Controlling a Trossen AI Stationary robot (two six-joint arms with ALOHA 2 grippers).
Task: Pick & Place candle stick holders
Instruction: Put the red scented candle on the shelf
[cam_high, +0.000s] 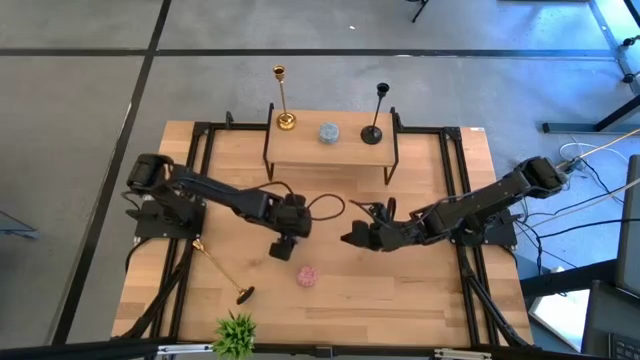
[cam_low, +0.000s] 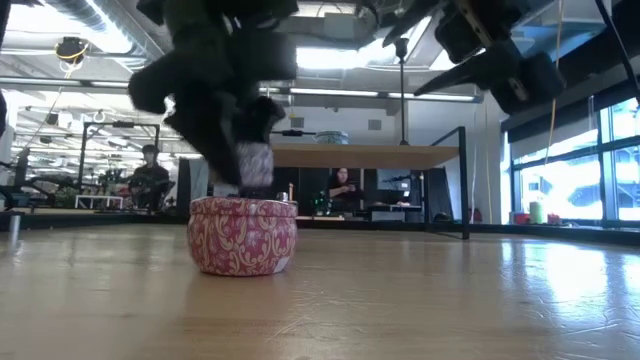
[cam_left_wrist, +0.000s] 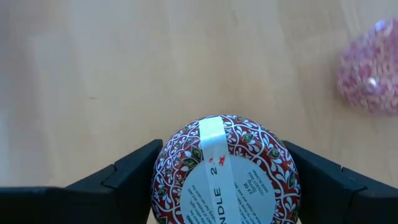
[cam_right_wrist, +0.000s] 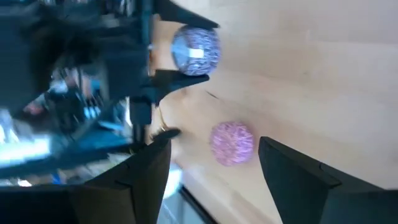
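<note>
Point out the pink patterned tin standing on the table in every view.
High view: pink tin near the middle, just beside the left tool.
Low view: left of centre, standing directly under the left tool.
Left wrist view: blurred at the frame's edge, beyond the red tin which that tool grips.
Right wrist view: around centre.
Shared landmark: the left tool with its red tin.

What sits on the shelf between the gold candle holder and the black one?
In the high view, a small round blue-grey tin sits on the shelf, between the gold candle holder and the black candle holder, touching neither.
</note>
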